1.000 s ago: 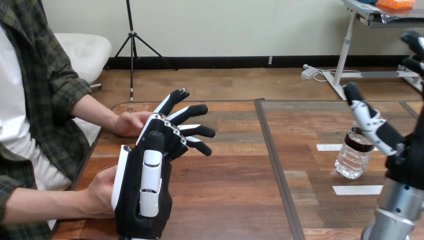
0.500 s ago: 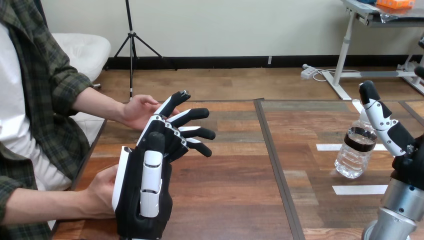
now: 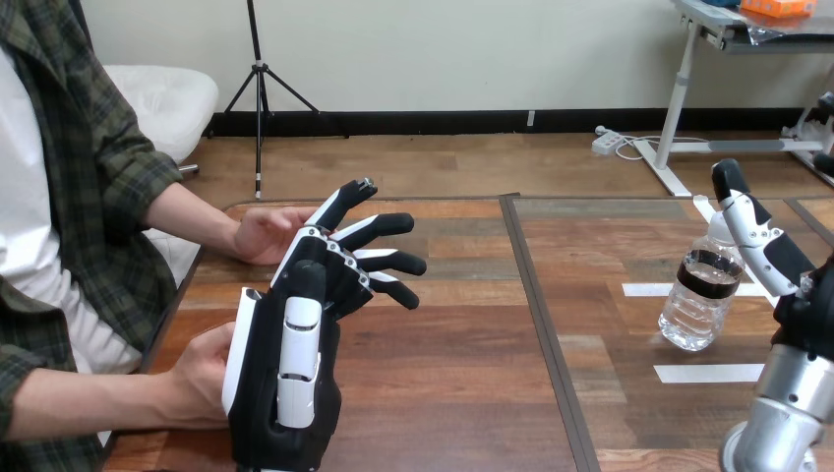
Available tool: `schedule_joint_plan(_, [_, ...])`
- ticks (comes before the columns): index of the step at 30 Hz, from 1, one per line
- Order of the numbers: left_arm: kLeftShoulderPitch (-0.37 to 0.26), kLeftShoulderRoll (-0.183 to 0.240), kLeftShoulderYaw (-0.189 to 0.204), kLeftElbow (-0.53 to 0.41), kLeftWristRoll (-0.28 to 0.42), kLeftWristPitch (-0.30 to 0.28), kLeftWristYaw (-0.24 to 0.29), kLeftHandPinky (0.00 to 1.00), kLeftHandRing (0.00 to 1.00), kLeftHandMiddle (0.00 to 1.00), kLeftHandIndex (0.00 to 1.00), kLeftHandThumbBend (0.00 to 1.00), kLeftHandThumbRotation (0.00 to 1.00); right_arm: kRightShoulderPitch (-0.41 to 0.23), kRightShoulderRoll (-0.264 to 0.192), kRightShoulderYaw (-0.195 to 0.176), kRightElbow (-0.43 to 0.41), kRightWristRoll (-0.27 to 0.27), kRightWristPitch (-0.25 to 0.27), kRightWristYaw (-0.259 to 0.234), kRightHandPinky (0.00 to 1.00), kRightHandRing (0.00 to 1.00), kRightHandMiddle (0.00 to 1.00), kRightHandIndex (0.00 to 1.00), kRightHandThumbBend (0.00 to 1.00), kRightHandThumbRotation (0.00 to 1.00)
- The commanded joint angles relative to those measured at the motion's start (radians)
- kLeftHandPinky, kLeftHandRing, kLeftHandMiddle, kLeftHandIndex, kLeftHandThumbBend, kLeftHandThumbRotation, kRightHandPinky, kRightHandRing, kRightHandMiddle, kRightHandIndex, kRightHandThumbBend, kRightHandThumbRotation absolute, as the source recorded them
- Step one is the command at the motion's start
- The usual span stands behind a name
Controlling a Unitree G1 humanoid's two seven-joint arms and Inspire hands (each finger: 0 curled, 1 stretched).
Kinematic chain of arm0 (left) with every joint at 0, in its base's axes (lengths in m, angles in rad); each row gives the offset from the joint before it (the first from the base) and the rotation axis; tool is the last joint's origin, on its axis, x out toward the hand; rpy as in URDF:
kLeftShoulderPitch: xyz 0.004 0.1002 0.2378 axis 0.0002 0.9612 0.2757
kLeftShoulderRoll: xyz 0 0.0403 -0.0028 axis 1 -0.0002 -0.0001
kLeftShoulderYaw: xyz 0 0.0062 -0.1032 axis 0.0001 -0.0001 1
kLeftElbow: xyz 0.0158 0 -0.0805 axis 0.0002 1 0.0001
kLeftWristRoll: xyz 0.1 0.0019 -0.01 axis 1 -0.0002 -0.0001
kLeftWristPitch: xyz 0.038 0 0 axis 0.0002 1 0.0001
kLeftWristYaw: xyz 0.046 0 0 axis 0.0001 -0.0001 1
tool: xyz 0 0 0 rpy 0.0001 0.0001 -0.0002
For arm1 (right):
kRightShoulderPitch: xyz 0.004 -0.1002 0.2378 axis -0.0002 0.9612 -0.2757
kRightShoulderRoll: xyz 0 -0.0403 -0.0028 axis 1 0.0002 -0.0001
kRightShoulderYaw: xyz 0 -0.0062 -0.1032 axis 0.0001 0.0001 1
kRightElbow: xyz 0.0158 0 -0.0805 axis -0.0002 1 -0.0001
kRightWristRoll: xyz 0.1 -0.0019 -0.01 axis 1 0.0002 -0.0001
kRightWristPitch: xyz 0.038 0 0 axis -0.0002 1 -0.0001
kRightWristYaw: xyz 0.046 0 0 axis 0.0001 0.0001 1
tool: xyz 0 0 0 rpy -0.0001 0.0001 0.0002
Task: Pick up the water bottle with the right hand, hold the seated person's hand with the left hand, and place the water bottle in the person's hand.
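Note:
A clear water bottle (image 3: 699, 298) with a dark label stands upright on the right half of the wooden table (image 3: 462, 374). My right hand (image 3: 799, 307) is just to its right, open, with one straight finger (image 3: 751, 224) reaching up beside the bottle's cap. My left hand (image 3: 285, 369) is raised over the table's left part, open, fingers spread and pointing right. Behind its fingers is the person's upper hand (image 3: 259, 234), palm turned towards them. The person's lower hand (image 3: 202, 377) rests against the left hand's outer edge. My fingers are not curled round either hand.
Two white tape strips (image 3: 708, 374) (image 3: 644, 290) lie on the table near the bottle. A dark seam (image 3: 539, 305) runs front to back between the table's halves. The person's torso and forearms fill the left side.
My right hand has drawn right and lower, its upper fingers leaving the view's edge. The person's upper hand rose, then settled back a little. The bottle and my left hand stayed put.

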State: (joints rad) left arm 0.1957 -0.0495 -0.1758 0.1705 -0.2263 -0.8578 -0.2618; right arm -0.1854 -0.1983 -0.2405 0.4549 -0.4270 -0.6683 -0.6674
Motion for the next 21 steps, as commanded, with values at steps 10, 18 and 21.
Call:
schedule_joint_plan(10, [-0.045,-0.022,0.005,0.0,0.003,-0.015,-0.005,0.44,0.59,0.72,0.84,0.42,1.0,-0.106,-0.069,0.03,-0.015,0.007,0.133,0.092,0.86,0.9,0.84,0.78,0.68,0.23])
schedule_joint_plan(18, [-0.043,-0.023,0.005,-0.002,0.003,-0.011,-0.003,0.44,0.59,0.71,0.83,0.44,1.0,-0.139,-0.091,0.044,0.018,0.029,0.184,0.14,0.87,0.9,0.84,0.78,0.65,0.14])
schedule_joint_plan(21, [-0.043,-0.021,0.003,-0.004,0.0,-0.008,-0.005,0.44,0.59,0.71,0.83,0.44,1.0,-0.154,-0.1,0.047,0.04,0.04,0.193,0.156,0.88,0.91,0.85,0.79,0.65,0.1])
